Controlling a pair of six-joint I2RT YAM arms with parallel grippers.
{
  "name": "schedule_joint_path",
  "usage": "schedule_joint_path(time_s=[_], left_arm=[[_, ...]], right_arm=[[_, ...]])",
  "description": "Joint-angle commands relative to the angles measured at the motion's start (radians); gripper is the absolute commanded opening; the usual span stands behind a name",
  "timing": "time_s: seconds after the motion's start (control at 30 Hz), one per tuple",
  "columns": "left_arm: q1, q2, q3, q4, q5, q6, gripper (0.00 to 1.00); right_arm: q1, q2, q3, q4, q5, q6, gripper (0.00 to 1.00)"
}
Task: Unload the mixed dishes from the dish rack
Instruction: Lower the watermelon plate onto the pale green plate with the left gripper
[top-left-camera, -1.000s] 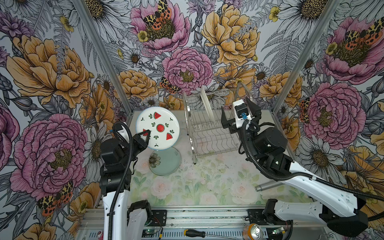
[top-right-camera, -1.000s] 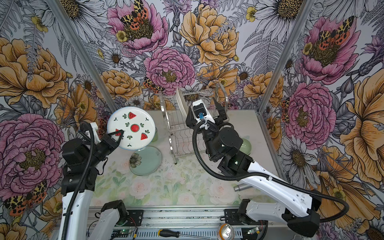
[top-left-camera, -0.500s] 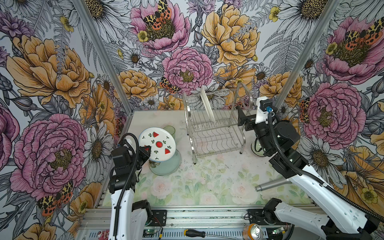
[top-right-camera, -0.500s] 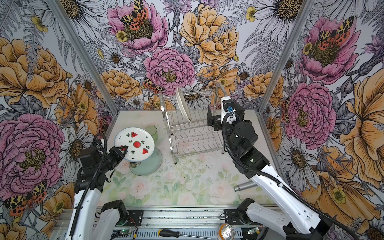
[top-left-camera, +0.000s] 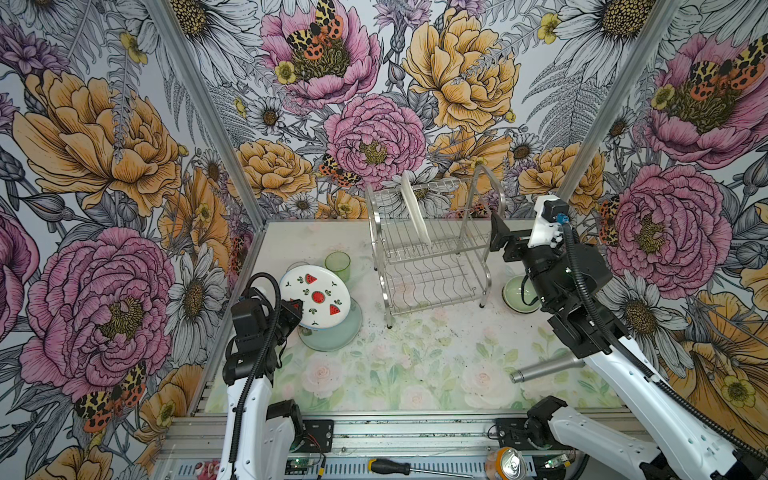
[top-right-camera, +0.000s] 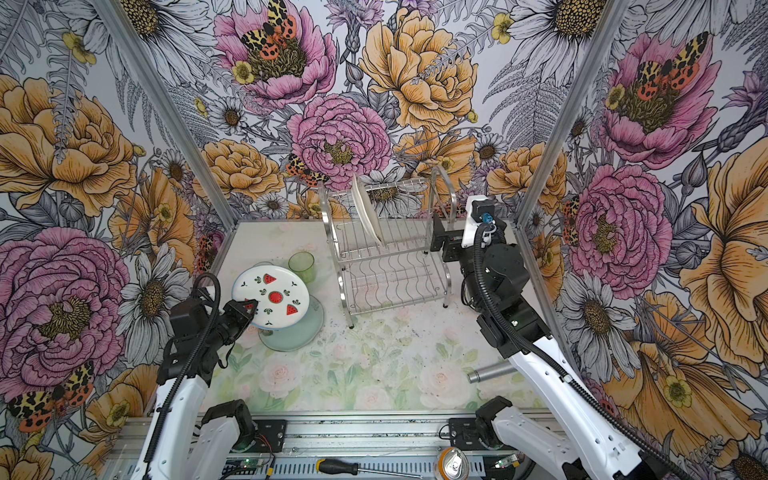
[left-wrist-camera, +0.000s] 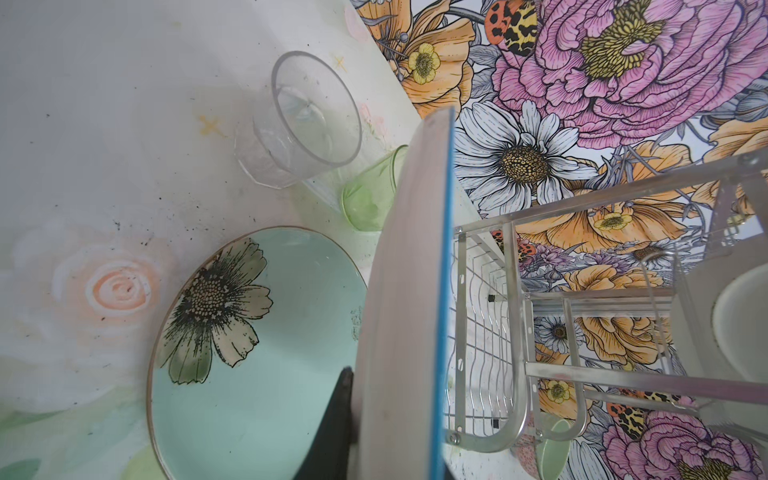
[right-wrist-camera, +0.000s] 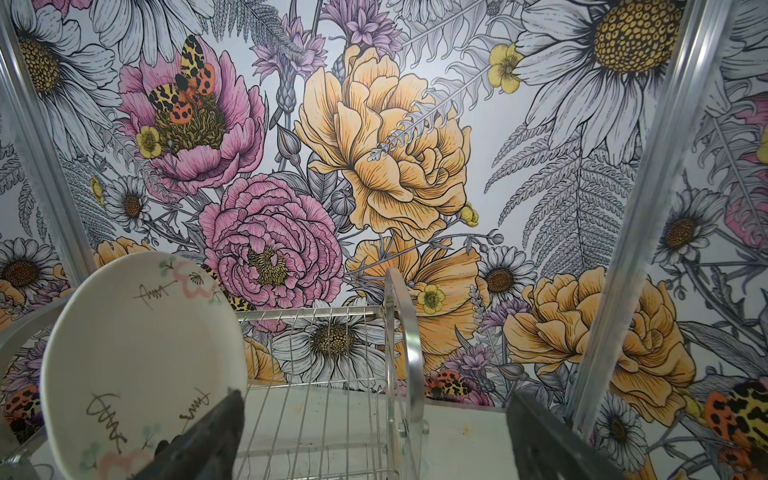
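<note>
The dish rack (top-left-camera: 434, 253) at the table's (top-left-camera: 415, 365) back holds a cream plate (top-left-camera: 414, 210) upright; the right arm (top-left-camera: 557, 282) half hides a green bowl (top-left-camera: 515, 294) beside it. The left gripper (top-left-camera: 296, 309) pinches the fruit plate (top-left-camera: 316, 297), lower than a second ago, over the mint plate (top-left-camera: 336, 336), hiding most of the glass (left-wrist-camera: 307, 124). The right gripper (right-wrist-camera: 374, 401), spread wide, has moved off the rack to beside it.

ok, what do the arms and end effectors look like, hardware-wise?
The left arm and right arm have white lower links and black joint housings, with a black corrugated cable conduit running along each. The right wrist carries a white camera mount with a blue connector. The left end effector and right end effector are plain black and flat-bladed.
</note>
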Motion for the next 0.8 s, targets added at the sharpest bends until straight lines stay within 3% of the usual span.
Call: schedule_joint_path(time_s=[0.0, 0.43, 0.77], left_arm=[[0.008, -0.004, -0.002, 0.119, 0.018, -0.009, 0.0], [-0.009, 0.009, -0.035, 0.084, 0.067, 0.022, 0.0], [-0.043, 0.097, -0.022, 0.064, 0.122, 0.063, 0.0]], right_arm=[[-0.007, -0.022, -0.013, 0.001, 0.042, 0.018, 1.0], [-0.007, -0.029, -0.028, 0.011, 0.061, -0.003, 1.0], [-0.007, -0.041, -0.042, 0.022, 0.074, -0.012, 0.99]])
